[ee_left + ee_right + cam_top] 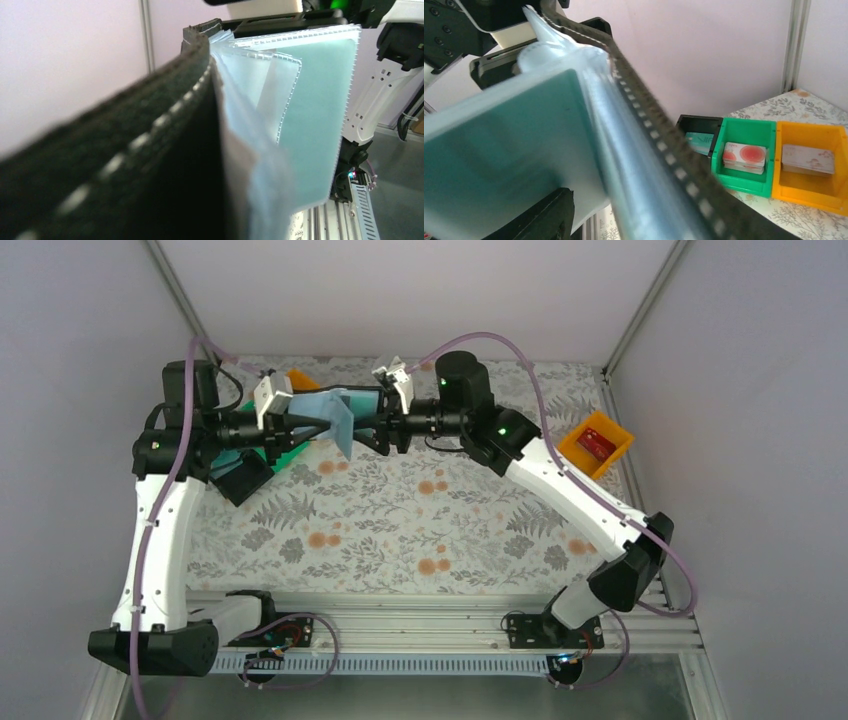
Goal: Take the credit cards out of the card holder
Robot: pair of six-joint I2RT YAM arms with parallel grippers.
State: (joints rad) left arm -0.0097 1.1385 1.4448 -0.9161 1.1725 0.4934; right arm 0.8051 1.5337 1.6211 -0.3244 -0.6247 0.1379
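The card holder (338,418) is seen open and held clear of the floral table (420,530), above its far left part. Its long axis is laid roughly left-right, from the left gripper (303,426) to the right gripper (380,430). One grey-blue leaf is angled toward the near edge. The left jaws are clenched on the grey-blue leaf. A teal card (315,125) is noted in a clear sleeve. The right jaws are placed at the sleeve end; whether they are clamped or released cannot be told. A red card (597,444) is seen lying in the orange bin (572,452), far right.

Card holder (338,420) aloft over table (400,515) rear; bin (572,448) at table's right edge.
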